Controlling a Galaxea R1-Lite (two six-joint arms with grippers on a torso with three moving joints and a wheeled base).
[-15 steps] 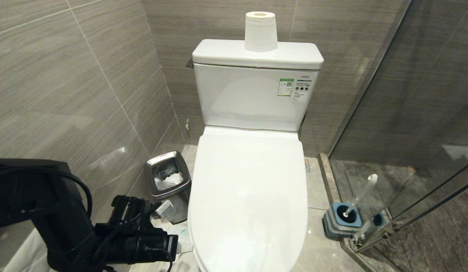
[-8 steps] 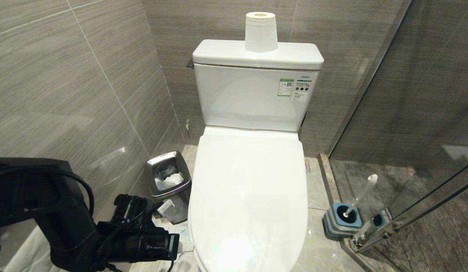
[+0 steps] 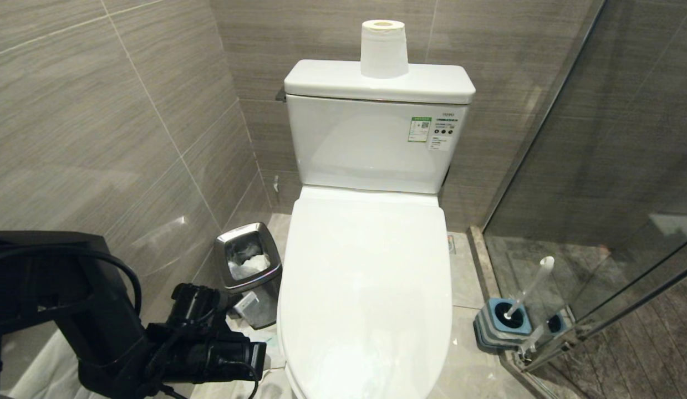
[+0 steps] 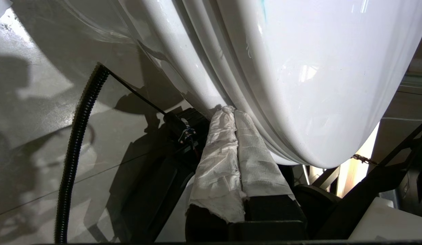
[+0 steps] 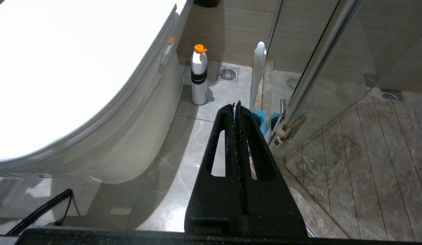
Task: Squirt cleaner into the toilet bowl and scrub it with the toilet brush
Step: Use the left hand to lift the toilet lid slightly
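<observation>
A white toilet bowl (image 3: 365,288) stands against a grey tiled wall, its lid down flat over the seat, so nothing inside can be seen. A roll of toilet paper (image 3: 383,49) stands upright on top of the tank (image 3: 371,144), which carries a green and white sticker (image 3: 419,129).

On the floor just to the left of the bowl sits a small square steel waste bin (image 3: 248,271), open at the top, with crumpled white paper inside. To the right of the bowl, by the glass shower partition (image 3: 615,166), the toilet brush (image 3: 529,288) leans in its square blue-topped holder (image 3: 501,324), its pale handle tilting up and to the right. The right wrist view also shows a white bottle with an orange cap (image 5: 199,78) standing upright on the floor just beside the bowl's base.

The left gripper (image 4: 228,136) is low at the bowl's left front. Its cloth-wrapped fingers (image 4: 217,160) are pressed together, their tips at the underside of the bowl's rim, holding nothing. The right gripper (image 5: 237,105) hangs above the floor to the right of the bowl, its black fingers (image 5: 228,153) closed against each other and empty, pointing toward the brush holder.
</observation>
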